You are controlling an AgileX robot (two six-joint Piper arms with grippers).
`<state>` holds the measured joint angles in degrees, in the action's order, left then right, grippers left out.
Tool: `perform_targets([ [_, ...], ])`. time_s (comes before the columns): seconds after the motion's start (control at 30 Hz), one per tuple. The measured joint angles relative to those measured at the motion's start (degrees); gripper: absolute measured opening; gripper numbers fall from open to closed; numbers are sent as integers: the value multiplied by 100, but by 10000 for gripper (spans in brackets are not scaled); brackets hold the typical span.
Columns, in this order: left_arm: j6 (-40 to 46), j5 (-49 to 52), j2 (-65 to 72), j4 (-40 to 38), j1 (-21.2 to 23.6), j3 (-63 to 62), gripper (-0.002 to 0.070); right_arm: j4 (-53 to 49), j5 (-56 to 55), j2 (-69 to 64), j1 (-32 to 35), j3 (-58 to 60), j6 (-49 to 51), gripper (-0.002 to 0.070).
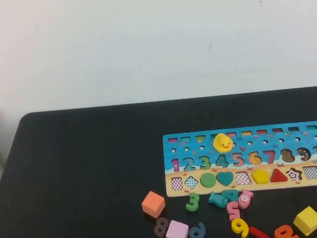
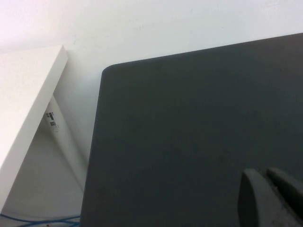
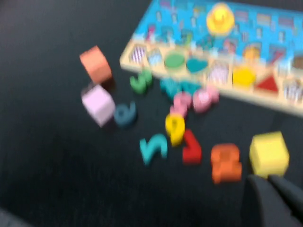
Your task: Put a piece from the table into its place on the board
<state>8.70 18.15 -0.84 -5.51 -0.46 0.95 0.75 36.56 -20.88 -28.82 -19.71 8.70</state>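
Right wrist view: we see our right tool (image 3: 277, 196) shut, empty, above the bench (image 3: 47, 165); pentagon (image 3: 244, 76) ahead sits in the board (image 3: 142, 54); left tool (image 2: 272, 196) parked, seemingly shut.

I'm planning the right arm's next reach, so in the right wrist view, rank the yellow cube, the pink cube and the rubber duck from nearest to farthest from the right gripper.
1. Yellow cube: on the table just ahead of the shut right gripper.
2. Pink cube: far across the table, beside the orange cube.
3. Rubber duck: on the board's blue part.

Left half of table (image 1: 80, 173) bare, open passage. Near-right cluttered: loose numbers (image 1: 239, 226), cubes (image 1: 153, 204) before board (image 1: 249, 167).
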Motion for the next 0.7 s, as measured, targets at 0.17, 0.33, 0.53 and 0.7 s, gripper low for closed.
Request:
perform_targets([
  [0.17,0,0,0,0,0,0,-1,-290,-1446,423,0,486,-753,19],
  [0.33,0,0,0,0,0,0,-1,-503,-2924,718,0,1238,-870,19],
  [0.53,0,0,0,0,0,0,-1,-537,-3757,830,0,2081,-870,19],
  [0.7,0,0,0,0,0,0,-1,-428,-3064,1289,454,2118,-910,19],
])
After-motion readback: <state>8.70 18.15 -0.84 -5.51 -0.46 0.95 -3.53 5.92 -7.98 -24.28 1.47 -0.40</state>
